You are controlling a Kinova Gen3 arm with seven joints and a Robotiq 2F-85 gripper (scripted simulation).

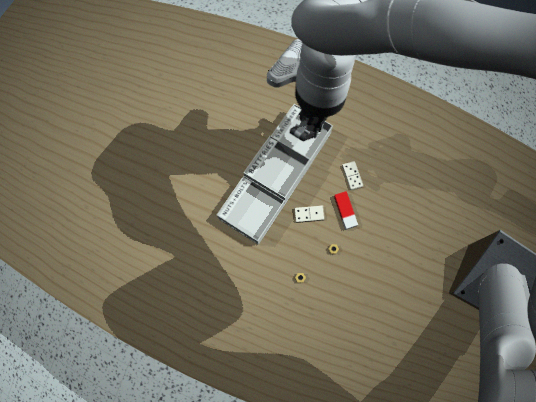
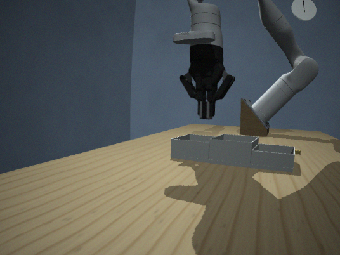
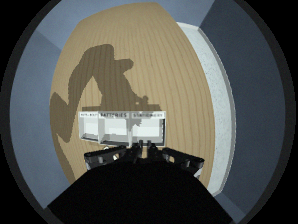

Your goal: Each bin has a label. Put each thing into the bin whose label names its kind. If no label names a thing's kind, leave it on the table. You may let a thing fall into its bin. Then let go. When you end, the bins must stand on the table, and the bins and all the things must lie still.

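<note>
Three grey bins stand in a row: NUTS+BOLTS (image 1: 234, 203) (image 2: 273, 160), BATTERIES (image 1: 261, 160) (image 2: 229, 152) and STATIONERY (image 1: 287, 124) (image 2: 189, 149); the row also shows in the wrist view (image 3: 120, 125). My gripper (image 1: 303, 131) (image 2: 206, 117) (image 3: 144, 144) is shut with nothing between its fingers and hangs well above the STATIONERY bin. A red and white eraser (image 1: 346, 210), two ivory dominoes (image 1: 352, 175) (image 1: 309, 214) and two brass nuts (image 1: 333, 248) (image 1: 300, 277) lie on the table to the right of the bins. One nut (image 2: 297, 151) shows past the row's end.
The arm's base mount (image 1: 492, 265) (image 2: 250, 122) stands at the table's right edge. The arm reaches over the far side of the table and casts a wide shadow left of the bins.
</note>
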